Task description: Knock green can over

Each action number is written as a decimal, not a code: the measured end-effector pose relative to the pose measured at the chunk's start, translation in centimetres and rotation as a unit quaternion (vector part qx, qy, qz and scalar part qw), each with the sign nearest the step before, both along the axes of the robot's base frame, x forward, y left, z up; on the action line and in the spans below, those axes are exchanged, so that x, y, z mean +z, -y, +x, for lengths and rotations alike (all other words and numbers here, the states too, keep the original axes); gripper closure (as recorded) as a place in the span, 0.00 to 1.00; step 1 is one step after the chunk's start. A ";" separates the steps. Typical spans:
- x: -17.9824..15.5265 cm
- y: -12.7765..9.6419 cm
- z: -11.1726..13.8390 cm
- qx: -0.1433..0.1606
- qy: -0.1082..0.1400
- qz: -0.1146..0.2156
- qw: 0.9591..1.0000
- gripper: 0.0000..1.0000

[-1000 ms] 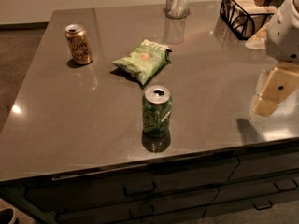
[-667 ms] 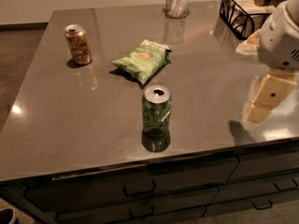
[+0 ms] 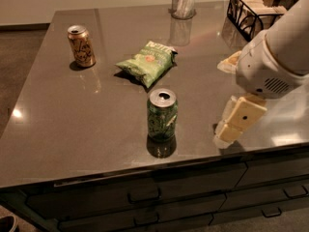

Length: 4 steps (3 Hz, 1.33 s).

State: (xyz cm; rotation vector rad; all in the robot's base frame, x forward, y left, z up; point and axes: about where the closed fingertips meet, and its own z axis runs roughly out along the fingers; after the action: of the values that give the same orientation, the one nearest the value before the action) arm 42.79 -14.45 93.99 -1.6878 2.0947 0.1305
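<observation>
Gripper [image 3: 228,131] hangs just above the counter [image 3: 72,122] near its front edge, right of the green can [image 3: 161,116] and apart from it (open). That can stands upright, in front of a chip bag [image 3: 147,62].

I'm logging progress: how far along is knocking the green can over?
Nothing is done yet: the dark green aluminium drink can stands upright near the front edge of the grey table. In hand: the cream claw hangs low, right of the can in the view, apart from it. Left: contact and tipping it.
</observation>
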 end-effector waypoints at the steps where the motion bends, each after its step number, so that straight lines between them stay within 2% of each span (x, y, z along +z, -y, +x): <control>1: -0.9 -1.7 1.5 -0.017 0.008 0.067 0.998 0.00; 3: -2.3 -6.1 2.2 -0.023 0.000 0.176 0.984 0.00; 4: -3.3 -7.7 1.9 -0.021 -0.002 0.191 0.981 0.00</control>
State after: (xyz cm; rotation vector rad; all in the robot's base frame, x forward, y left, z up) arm 44.69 -6.76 90.69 -1.4123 1.9523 0.4899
